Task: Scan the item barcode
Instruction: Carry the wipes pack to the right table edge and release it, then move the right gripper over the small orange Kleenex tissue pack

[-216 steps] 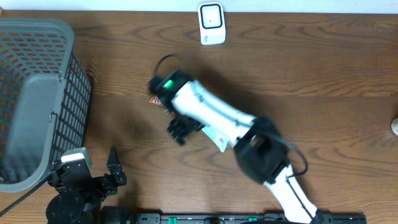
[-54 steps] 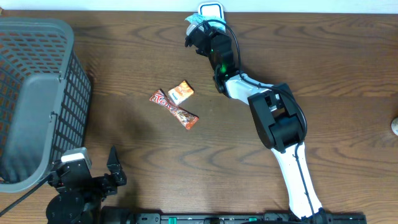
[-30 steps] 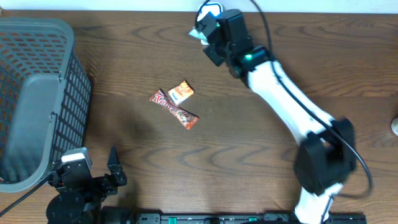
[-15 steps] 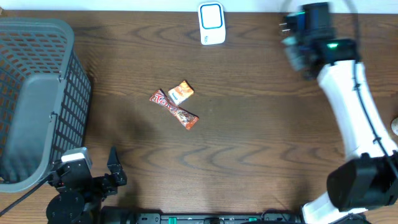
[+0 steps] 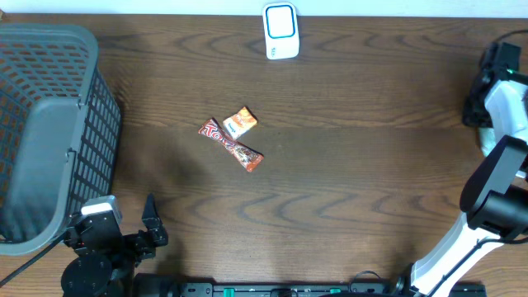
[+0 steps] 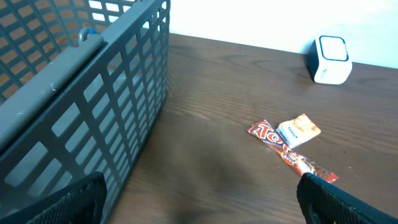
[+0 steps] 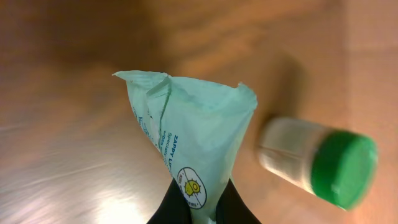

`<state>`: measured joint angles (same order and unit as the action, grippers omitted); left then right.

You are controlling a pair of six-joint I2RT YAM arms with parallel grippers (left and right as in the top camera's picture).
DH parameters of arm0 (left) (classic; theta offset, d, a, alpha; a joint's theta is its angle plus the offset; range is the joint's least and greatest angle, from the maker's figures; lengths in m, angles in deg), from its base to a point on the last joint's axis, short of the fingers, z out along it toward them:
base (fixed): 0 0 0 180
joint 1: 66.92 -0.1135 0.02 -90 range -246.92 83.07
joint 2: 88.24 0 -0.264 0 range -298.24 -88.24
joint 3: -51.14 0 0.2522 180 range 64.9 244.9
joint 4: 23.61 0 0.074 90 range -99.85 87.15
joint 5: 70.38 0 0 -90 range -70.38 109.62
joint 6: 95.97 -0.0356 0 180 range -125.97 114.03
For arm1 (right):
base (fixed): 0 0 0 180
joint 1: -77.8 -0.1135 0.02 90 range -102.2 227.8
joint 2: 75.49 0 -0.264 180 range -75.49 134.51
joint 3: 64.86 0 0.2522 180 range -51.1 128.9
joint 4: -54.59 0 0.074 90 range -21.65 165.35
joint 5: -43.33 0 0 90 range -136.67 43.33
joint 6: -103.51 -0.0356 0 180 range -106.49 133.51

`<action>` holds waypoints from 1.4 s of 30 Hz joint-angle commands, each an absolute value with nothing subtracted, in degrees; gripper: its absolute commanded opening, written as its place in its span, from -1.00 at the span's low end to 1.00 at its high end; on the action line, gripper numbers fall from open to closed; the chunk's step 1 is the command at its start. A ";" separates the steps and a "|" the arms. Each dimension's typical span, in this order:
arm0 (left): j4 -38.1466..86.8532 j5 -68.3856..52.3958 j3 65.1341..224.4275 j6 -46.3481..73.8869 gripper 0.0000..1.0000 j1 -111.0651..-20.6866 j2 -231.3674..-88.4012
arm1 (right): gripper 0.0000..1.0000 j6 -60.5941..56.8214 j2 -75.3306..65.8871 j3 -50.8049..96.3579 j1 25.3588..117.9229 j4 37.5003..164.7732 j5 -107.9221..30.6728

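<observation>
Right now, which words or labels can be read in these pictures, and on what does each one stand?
"To", the rest unclear: red bar wrapper.
"ZAPPY", smaller print blurred: green pouch in the right hand.
Print too small to read: orange packet.

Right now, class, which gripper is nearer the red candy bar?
Left. The left gripper sits front-left of the red candy bar; the right gripper, clamping a green packet, is far to its right.

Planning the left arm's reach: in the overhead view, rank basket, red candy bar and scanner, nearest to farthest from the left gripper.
1. basket, just left of the left gripper
2. red candy bar, mid-table
3. scanner, far edge
</observation>
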<state>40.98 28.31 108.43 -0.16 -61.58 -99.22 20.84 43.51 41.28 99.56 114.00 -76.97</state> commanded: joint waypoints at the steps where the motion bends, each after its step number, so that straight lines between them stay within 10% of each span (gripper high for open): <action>1: 40.93 27.74 108.41 -0.10 0.96 -61.78 -98.96 | -0.97 12.78 42.78 41.48 101.66 113.48 -91.68; 5: 40.93 27.74 108.41 -0.10 0.96 -61.78 -98.96 | 0.26 9.72 40.05 41.48 101.62 113.74 -87.92; 6: 40.93 27.74 108.39 -0.10 0.96 -61.78 -98.96 | 0.99 9.72 39.11 41.50 100.85 114.00 -84.58; 20: 40.93 27.74 108.41 -0.10 0.95 -61.78 -98.96 | 0.98 9.74 32.29 41.45 72.53 116.10 -23.69; 27: 40.93 27.74 108.41 -0.10 0.96 -61.78 -98.96 | 0.97 12.28 38.06 41.45 55.81 108.10 -30.68; 31: 40.93 27.74 108.41 -0.10 0.96 -61.78 -98.96 | 0.58 12.28 40.53 41.45 48.94 103.70 -32.52; 33: 40.93 27.74 108.41 -0.10 0.96 -61.78 -98.96 | 0.99 12.28 40.88 41.45 45.88 100.99 -33.28; 42: 40.93 27.74 108.41 -0.10 0.96 -61.78 -98.96 | 0.99 12.32 45.14 41.45 38.58 93.76 -44.17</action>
